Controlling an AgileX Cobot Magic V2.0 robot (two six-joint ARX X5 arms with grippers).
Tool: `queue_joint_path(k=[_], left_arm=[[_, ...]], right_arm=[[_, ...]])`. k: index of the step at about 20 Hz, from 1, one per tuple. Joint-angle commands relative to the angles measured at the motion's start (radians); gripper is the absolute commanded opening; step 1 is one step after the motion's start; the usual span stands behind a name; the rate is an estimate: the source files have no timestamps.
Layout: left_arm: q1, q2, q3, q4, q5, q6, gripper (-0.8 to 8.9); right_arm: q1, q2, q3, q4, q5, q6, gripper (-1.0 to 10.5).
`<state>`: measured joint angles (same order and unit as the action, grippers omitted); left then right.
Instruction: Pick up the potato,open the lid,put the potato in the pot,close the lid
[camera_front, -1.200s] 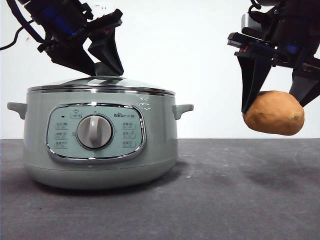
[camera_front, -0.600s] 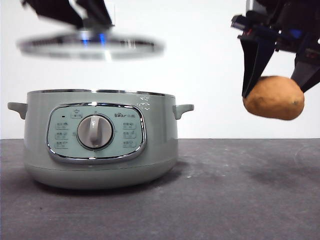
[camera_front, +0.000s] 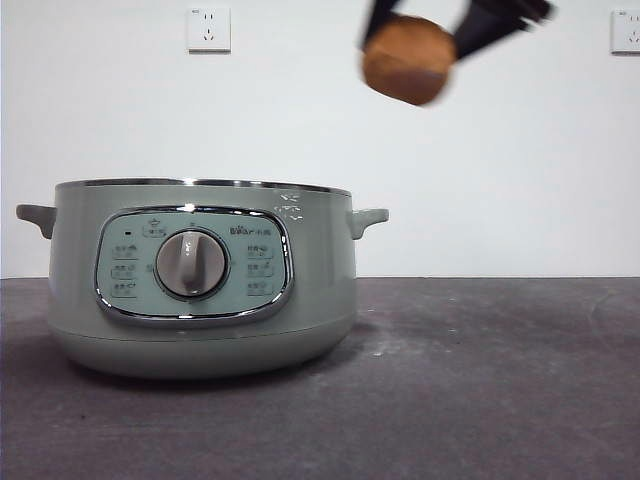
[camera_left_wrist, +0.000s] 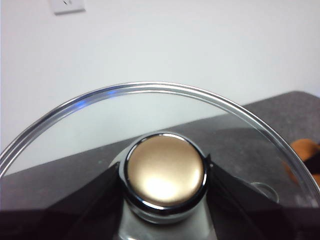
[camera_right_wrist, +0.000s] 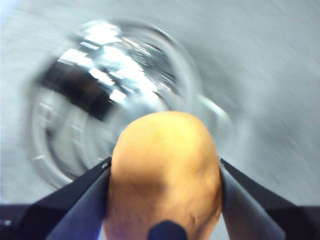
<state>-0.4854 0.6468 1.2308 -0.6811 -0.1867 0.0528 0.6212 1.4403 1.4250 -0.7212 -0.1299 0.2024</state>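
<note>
The potato (camera_front: 405, 60), clenched in the right gripper's (camera_right_wrist: 165, 200) fingers, hangs high beside the open pot (camera_front: 200, 275); only the left wrist view shows the left gripper (camera_left_wrist: 165, 192) grasping the lid (camera_left_wrist: 165, 125) by its knob.

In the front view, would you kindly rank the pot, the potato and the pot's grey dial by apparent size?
1. pot, by far the largest
2. potato, blurred and held by the right gripper
3. dial, close to the potato, so unsure

Right gripper (camera_front: 412, 40) high up — jaws clamped on the potato (camera_front: 405, 60); left gripper (camera_left_wrist: 165, 175) pinches the lid's knob (camera_left_wrist: 165, 172)
</note>
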Motion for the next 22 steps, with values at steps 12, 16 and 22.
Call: queue_joint_path(k=[12,16,22], left_arm=[[0.0,-0.078,0.021,-0.041,-0.022,0.007,-0.08],[0.0,-0.076,0.021,-0.047,-0.022,0.007,-0.08],[0.0,-0.06,0.021,-0.054,-0.022,0.0,-0.08]], right_arm=[[0.142,0.657,0.512,-0.014,0.007,-0.143,-0.1],[0.142,0.736,0.512,-0.018,0.007,-0.152,-0.1],[0.142,0.777,0.512,-0.061,0.007,-0.16,-0.1]])
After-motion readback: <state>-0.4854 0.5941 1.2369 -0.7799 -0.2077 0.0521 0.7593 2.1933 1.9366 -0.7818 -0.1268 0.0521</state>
